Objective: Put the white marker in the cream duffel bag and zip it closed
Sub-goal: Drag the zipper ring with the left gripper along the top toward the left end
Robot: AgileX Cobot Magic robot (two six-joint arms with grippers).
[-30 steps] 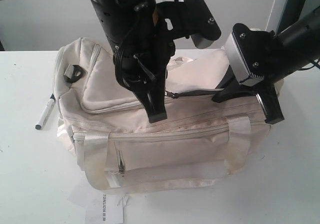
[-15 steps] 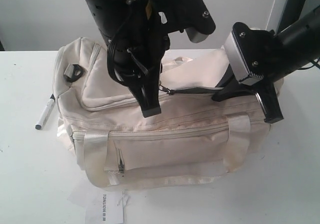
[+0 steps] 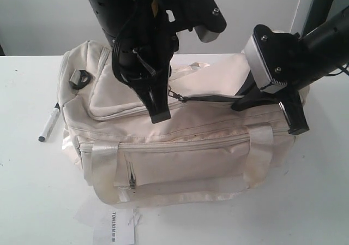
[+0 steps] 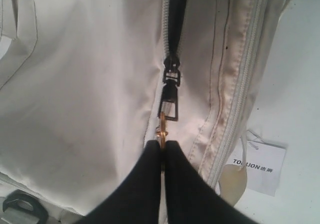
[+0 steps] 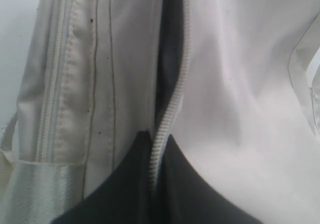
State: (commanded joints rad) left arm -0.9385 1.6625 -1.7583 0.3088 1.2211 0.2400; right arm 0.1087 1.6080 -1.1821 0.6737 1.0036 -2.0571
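The cream duffel bag (image 3: 180,152) lies on the white table. Its top zip shows a dark gap (image 4: 176,19) of lining. My left gripper (image 3: 160,114) (image 4: 163,146) is shut on the zipper pull (image 4: 169,104) (image 3: 175,96), just left of that gap. At the bag's right end my right gripper (image 3: 297,126) (image 5: 159,139) is shut on the zip edge (image 5: 172,104) of the flap. The white marker (image 3: 49,122), black cap toward the back, lies on the table left of the bag, apart from both grippers.
A white paper tag (image 3: 117,226) (image 4: 260,161) lies on the table by the bag's front. A black buckle (image 3: 80,80) (image 4: 20,206) sits on the bag's left end. A front zip pocket (image 3: 180,147) and satin handles (image 3: 260,155) face the front.
My left gripper has moved left and slightly back, drawing the zipper pull with it, so the dark gap in the top zip is longer. The right gripper and the marker have stayed put.
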